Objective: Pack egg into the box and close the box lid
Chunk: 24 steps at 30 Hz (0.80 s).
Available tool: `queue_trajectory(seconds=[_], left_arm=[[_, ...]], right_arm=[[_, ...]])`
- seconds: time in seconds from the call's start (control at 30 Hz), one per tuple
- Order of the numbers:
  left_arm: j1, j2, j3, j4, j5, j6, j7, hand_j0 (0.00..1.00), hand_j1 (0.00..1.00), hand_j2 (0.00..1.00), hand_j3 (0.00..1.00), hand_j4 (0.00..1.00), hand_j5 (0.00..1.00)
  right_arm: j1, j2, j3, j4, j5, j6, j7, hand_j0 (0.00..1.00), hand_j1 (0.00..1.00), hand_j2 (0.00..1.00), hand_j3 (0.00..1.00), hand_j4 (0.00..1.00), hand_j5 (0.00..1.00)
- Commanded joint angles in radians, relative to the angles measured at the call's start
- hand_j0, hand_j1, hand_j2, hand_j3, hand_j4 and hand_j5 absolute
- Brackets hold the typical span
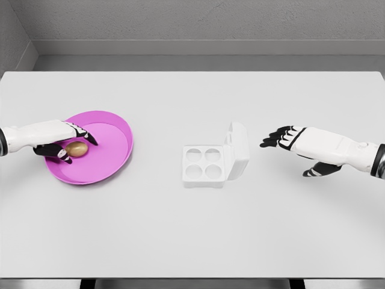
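1. Early stage: no egg packed, all four cups of box (204, 164) empty, lid (237, 150) up at 3 o'clock side, not yet closed.
2. Egg (76, 149) brownish-gold, smooth, lying in pink plate (117, 133) at 9 o'clock of box, well apart.
3. Left hand (65, 143) open over egg, fingers not yet closed on it; lift not evident.
4. Right hand (289, 138) at 3 o'clock of box, fingers extended, holding nothing, above white table (192, 235).

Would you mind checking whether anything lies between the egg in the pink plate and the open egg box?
Nothing visible does. The egg sits in the pink plate at the left hand; only bare table separates it from the open box.
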Motion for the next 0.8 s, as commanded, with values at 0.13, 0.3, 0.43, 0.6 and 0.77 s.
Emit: queue_trajectory(seconds=[0.13, 0.3, 0.43, 0.6, 0.77], left_arm=[[0.000, 0.002, 0.000, 0.001, -0.001, 0.001, 0.001, 0.60, 0.60, 0.60, 0.60, 0.60, 0.60], [0.002, 0.002, -0.003, 0.001, -0.001, 0.001, 0.001, 0.53, 0.53, 0.53, 0.53, 0.53, 0.53], [0.000, 0.000, -0.003, 0.001, -0.001, 0.001, 0.001, 0.45, 0.45, 0.45, 0.45, 0.45, 0.45], [0.002, -0.001, -0.003, 0.001, -0.001, 0.001, 0.001, 0.41, 0.41, 0.41, 0.41, 0.41, 0.41], [-0.002, -0.003, 0.020, 0.001, -0.001, 0.001, 0.003, 0.40, 0.40, 0.40, 0.40, 0.40, 0.40]], right_arm=[[-0.002, -0.001, 0.000, 0.000, -0.007, 0.003, 0.000, 1.00, 1.00, 1.00, 1.00, 1.00, 1.00], [-0.002, -0.001, 0.000, 0.000, -0.007, 0.003, 0.000, 1.00, 1.00, 1.00, 1.00, 1.00, 1.00], [0.000, -0.001, 0.000, 0.000, -0.007, 0.003, 0.000, 1.00, 1.00, 1.00, 1.00, 1.00, 1.00], [0.000, -0.001, 0.000, 0.000, -0.006, 0.003, 0.000, 1.00, 1.00, 1.00, 1.00, 1.00, 1.00], [0.002, -0.001, 0.000, 0.000, -0.006, 0.003, 0.000, 1.00, 1.00, 1.00, 1.00, 1.00, 1.00]])
